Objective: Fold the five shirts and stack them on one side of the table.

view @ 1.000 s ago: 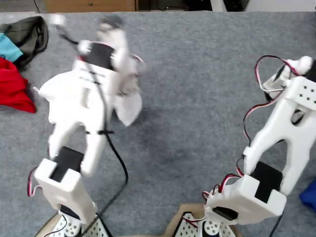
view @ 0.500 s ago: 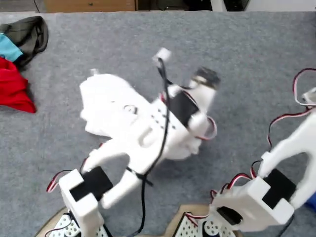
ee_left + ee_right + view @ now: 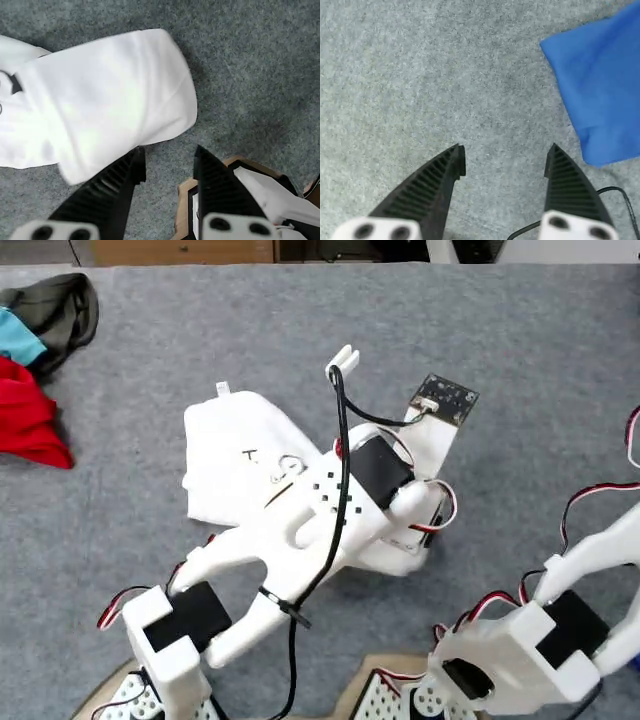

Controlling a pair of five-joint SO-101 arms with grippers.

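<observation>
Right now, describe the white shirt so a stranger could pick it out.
On the grey table, look near the middle, partly under the left arm. The white shirt lies there, folded flat. It is the only white cloth; the red shirt and dark shirt sit bunched at the far left corner.

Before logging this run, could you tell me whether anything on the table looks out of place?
The white shirt lies askew in the middle of the table. The red shirt, teal shirt and dark shirt sit crumpled together at a far corner.
</observation>
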